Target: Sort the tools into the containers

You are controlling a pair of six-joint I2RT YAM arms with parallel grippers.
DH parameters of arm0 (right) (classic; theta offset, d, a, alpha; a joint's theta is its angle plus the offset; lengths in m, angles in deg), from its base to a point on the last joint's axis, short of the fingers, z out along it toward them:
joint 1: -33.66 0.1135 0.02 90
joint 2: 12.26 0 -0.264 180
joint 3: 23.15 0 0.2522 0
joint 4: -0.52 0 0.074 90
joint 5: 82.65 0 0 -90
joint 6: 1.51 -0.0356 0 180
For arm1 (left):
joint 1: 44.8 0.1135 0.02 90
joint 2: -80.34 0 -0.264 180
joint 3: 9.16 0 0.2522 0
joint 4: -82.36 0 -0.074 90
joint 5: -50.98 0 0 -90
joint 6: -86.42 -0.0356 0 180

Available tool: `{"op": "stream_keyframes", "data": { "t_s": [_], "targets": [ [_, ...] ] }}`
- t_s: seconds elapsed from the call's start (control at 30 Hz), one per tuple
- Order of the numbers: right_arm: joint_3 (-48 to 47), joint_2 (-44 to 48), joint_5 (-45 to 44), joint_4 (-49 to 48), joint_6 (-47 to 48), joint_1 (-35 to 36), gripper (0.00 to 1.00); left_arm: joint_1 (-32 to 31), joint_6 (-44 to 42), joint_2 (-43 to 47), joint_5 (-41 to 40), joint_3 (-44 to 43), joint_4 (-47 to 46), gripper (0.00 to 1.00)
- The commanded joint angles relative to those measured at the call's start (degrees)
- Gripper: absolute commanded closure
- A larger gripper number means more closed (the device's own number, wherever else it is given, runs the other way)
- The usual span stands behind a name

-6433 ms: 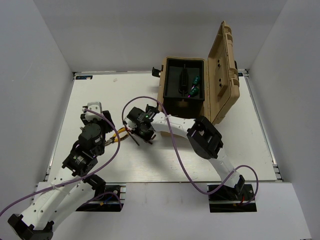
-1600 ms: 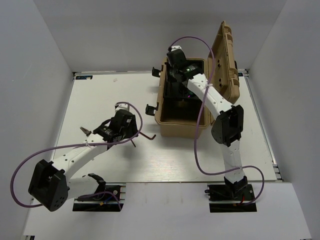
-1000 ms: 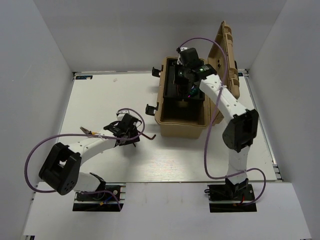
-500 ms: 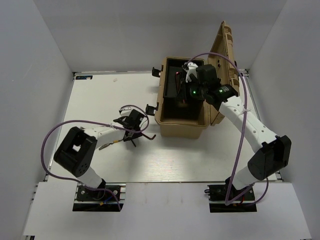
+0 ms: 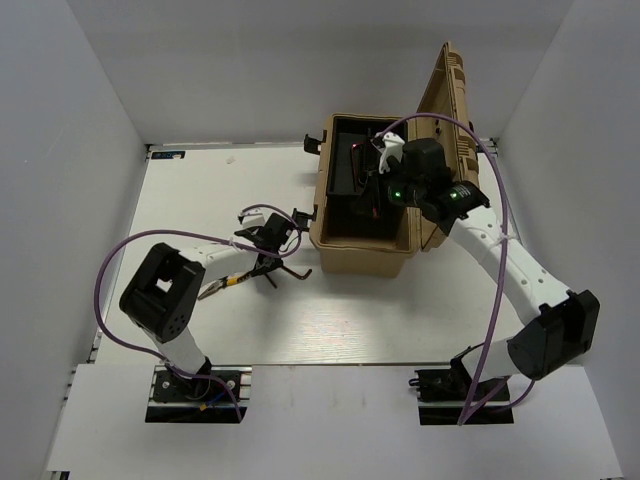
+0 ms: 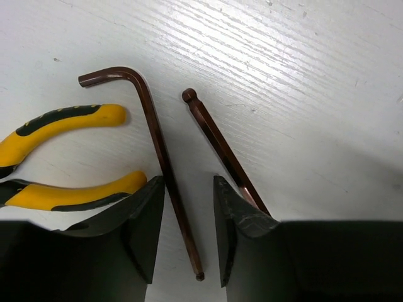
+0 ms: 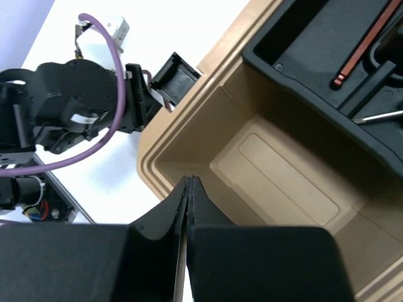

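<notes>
My left gripper [image 6: 189, 181] is open, low over the table, its jaws either side of the long arm of a dark-red L-shaped hex key [image 6: 157, 145]. A second hex key [image 6: 214, 135] with a ball end lies just right of it. The yellow-handled pliers [image 6: 63, 119] lie to the left; they also show in the top view [image 5: 225, 285]. My right gripper [image 7: 189, 179] is shut and empty above the open tan box [image 7: 189, 113]. A hex key [image 7: 368, 44] lies in the box's black tray [image 7: 296, 38]. The green-handled screwdriver is hidden.
The tan box [image 5: 365, 258] stands at the back middle of the white table, its lid [image 5: 450, 120] upright on the right. A black latch [image 5: 300, 217] juts from its left wall close to my left gripper [image 5: 268, 243]. Purple cables loop over both arms.
My right arm carried something to the box and now hovers shut over it, drawn back a little. My left arm swung right to the hex keys by the box and came down low.
</notes>
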Motion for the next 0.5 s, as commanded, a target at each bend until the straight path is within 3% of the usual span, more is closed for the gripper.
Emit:
{"op": "stream_keyframes", "data": {
  "t_s": [0.0, 0.17, 0.47],
  "targets": [
    [-0.9, 1.8, 1.8, -1.4, -0.6, 0.7, 1.00, 0.4, 1.7, -3.7, 2.5, 4.0, 4.1, 0.54],
    [-1.0, 2.9, 2.3, -0.9, -1.1, -0.2, 1.00, 0.4, 2.7, -4.2, 4.2, 6.2, 2.4, 0.73],
    [-0.7, 4.0, 3.0, -0.7, -1.1, -0.4, 1.00, 0.4, 2.7, -3.1, 3.4, 7.0, 2.2, 0.96]
  ]
}}
